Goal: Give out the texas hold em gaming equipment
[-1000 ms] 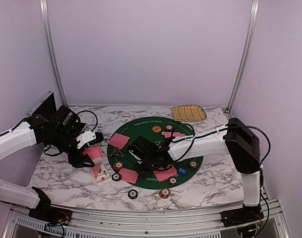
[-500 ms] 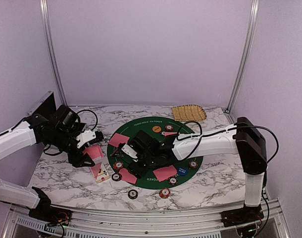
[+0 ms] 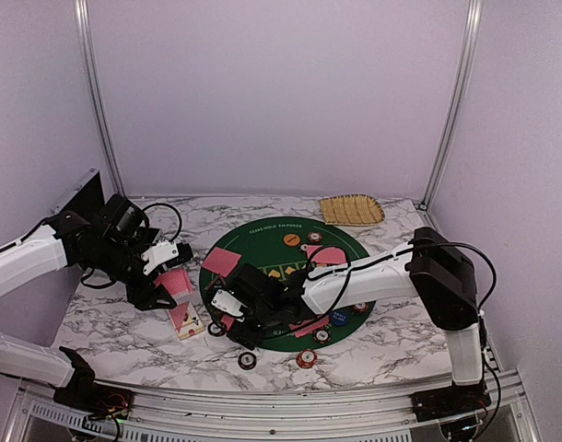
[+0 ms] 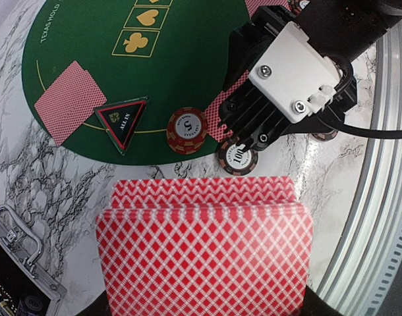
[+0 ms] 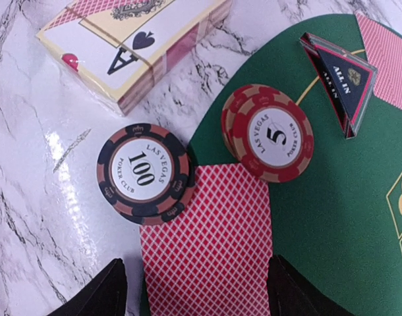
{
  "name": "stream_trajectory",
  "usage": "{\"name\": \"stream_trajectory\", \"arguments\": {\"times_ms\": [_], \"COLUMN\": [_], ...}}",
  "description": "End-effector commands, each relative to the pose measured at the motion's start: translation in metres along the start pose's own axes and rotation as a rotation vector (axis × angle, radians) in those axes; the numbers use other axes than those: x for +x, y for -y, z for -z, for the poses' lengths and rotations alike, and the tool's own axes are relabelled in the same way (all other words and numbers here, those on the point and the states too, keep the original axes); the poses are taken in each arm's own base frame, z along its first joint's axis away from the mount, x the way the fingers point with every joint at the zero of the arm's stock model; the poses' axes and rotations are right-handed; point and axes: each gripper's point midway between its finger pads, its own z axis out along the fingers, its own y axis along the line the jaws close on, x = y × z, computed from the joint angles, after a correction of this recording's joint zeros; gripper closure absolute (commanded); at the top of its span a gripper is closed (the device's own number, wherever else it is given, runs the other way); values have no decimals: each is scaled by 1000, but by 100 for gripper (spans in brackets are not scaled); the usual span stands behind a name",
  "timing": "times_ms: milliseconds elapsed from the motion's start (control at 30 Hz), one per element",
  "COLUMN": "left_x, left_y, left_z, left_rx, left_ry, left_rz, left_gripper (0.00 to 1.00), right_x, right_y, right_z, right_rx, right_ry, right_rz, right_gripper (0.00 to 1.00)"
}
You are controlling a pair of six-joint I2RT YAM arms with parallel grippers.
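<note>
Red-backed cards [image 4: 204, 253] sat clamped in my left jaws, low in the left wrist frame; my right jaws stood wide, empty, astride one loose card [image 5: 211, 243] just beside the 100 chip [image 5: 143, 172], just above the middle there.

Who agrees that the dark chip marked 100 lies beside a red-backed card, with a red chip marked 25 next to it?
Wrong in one respect: the red chip is marked 5, not 25, as the right wrist view shows. The dark chip marked 100 does lie beside the red-backed card.
</note>
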Motion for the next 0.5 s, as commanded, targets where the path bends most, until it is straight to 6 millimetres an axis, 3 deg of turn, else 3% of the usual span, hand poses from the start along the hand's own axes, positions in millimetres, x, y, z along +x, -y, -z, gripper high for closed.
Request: {"name": "stream_trajectory", "arguments": {"times_ms": [0, 200, 467], "left_x": [-6, -5, -4], "left_y": [-1, 0, 1], "left_z": [8, 8, 8], "left_rx": [-7, -5, -2], "left_ry": [23, 22, 22], "left_rz": [-15, -14, -15], "left_gripper": [100, 100, 100], "right_x": [-1, 10, 25], "right_y": [10, 24, 48], "right_z": [-5, -3, 9], "right_rx": [46, 58, 75], "right_ry": [11, 3, -1], "right_rz": [-25, -93, -169], "right_gripper": [30, 44, 49]}}
